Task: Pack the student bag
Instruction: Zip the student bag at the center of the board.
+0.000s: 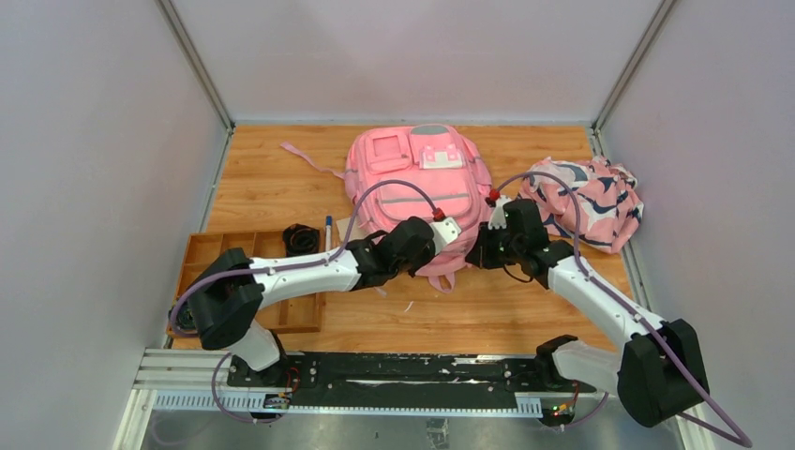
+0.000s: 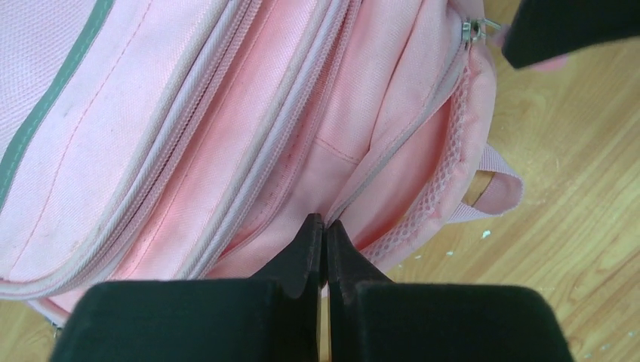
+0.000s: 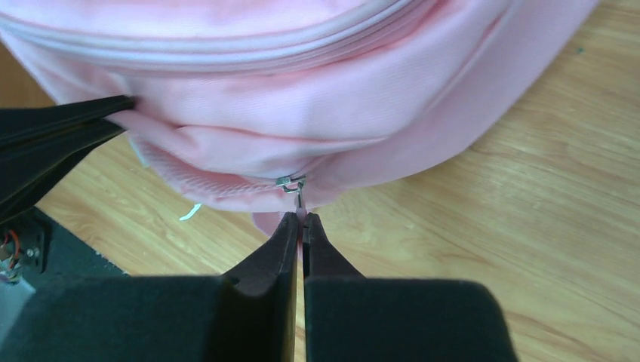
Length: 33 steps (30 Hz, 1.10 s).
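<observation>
No legible text — none anywhere

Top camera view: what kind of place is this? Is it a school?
Probably a robot test booth: plain walls box in a wooden table, and a left arm and right arm are mounted on a rail at its near edge.

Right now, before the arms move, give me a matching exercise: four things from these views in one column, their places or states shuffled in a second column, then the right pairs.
Things:
1. student bag
2. navy-and-white patterned pink cloth
3. wooden compartment tray
4. right gripper

Places or states:
A. at the left side of the table, towards the near edge
B. shut on the zipper pull
C. lying mid-table, towards the far edge
D. crumpled to the right of the bag

Pairs: 1-C, 2-D, 3-A, 4-B.
</observation>
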Each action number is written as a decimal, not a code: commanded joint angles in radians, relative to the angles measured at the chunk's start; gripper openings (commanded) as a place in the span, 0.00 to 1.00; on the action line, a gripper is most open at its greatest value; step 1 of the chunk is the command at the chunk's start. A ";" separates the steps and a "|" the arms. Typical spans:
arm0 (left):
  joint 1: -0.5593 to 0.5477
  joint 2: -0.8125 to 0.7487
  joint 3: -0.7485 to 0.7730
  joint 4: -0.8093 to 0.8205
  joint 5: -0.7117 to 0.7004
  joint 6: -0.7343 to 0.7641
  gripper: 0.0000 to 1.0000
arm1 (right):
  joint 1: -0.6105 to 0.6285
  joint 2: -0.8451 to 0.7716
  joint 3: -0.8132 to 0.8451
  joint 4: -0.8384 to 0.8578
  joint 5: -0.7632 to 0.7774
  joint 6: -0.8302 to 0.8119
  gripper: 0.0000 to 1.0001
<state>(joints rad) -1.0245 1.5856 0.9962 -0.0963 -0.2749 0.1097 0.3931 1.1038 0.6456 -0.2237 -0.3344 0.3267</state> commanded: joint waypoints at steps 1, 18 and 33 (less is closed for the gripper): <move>0.009 -0.112 -0.065 -0.021 -0.078 0.026 0.00 | 0.003 0.027 0.052 -0.160 0.227 -0.046 0.00; 0.023 -0.594 -0.407 0.181 0.113 0.254 0.00 | -0.072 0.248 0.203 -0.098 0.446 -0.080 0.00; 0.022 -0.615 -0.426 0.181 0.191 0.243 0.00 | -0.213 0.472 0.306 -0.034 0.357 -0.139 0.00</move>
<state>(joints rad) -1.0092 0.9867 0.5579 -0.0040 -0.1001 0.3473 0.2535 1.5635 0.9390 -0.2562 -0.0193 0.2184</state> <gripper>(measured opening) 0.030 0.019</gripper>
